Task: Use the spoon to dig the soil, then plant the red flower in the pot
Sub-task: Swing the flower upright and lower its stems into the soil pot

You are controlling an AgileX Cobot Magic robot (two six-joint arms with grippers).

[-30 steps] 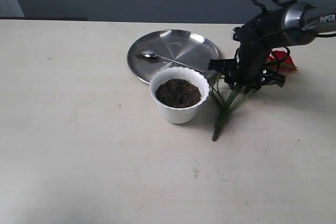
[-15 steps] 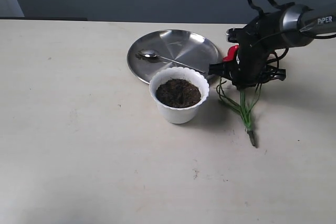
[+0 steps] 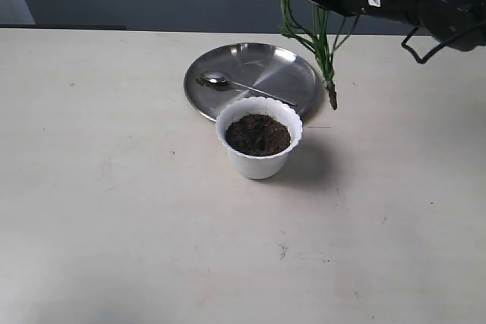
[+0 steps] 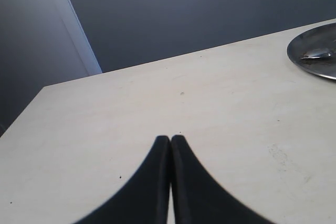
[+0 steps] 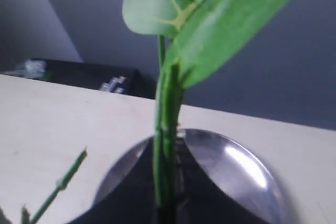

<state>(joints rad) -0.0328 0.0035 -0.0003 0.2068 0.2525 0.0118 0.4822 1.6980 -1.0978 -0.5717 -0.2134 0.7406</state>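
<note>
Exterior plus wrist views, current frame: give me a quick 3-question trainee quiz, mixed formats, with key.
1. True or false: the spoon lies on the steel plate.
2. The right gripper is shut on: A) the spoon B) the red flower C) the pot's rim.
3. Fill in: the soil sits inside the white ____.

Key: 1 true. 2 B: its stems hang in the air, past the pot. 3 pot. The left gripper is shut, holding nothing.

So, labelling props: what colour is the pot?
White pot, scalloped rim; clearest in the exterior view.
</note>
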